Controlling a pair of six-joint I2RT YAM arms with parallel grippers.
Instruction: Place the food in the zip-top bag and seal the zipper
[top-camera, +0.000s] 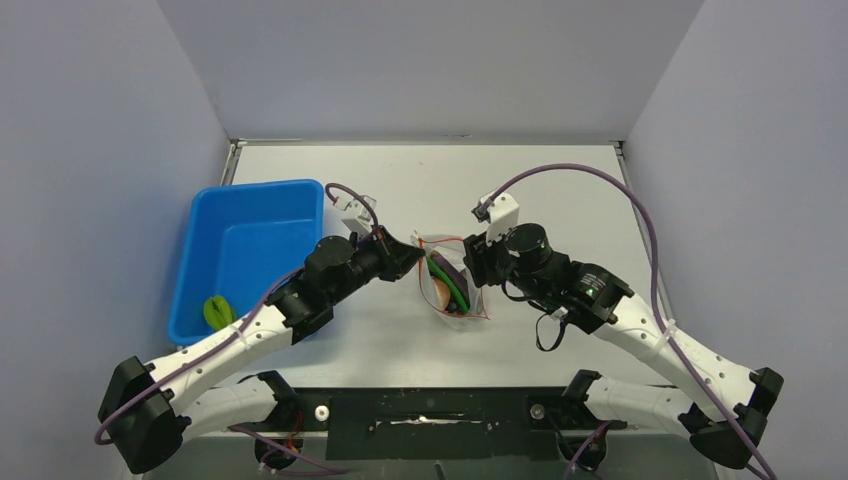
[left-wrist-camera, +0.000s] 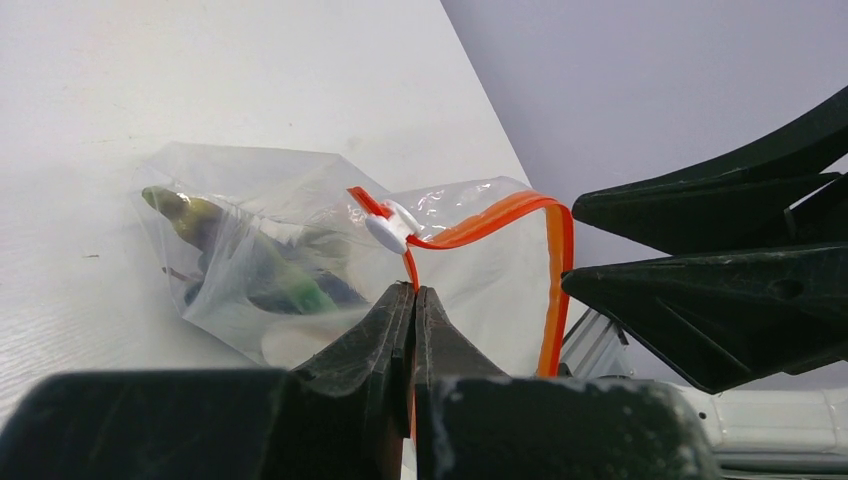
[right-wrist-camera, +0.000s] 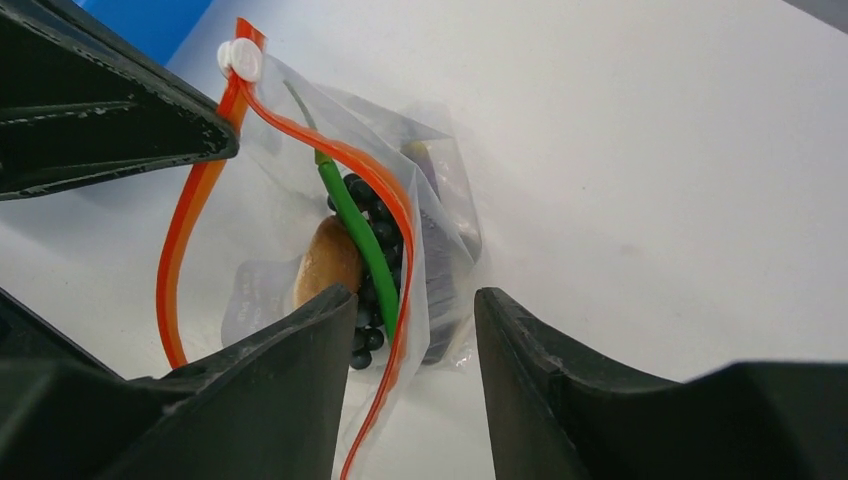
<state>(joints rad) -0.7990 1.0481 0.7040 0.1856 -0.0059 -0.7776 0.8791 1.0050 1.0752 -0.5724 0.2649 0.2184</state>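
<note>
no legible text, numbers or brands in any view, faint pale patch on zip-top bag (right-wrist-camera: 270, 270) too blurred to read

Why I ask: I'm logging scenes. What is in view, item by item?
bag: 1, clear, mid-table, mouth open
zipper: 1, red, along the bag's mouth
slider: 1, white, on the zipper
grapes: 1 bunch, dark purple, in the bag
pod: 1, green, in the bag
round food: 1, tan, in the bag
fruit: 1, lime-green, in the tray
tray: 1, blue, table's left
table: 1, white
left gripper: 1, black, shut on the bag's mouth edge
right gripper: 1, black, open, at the bag
</note>
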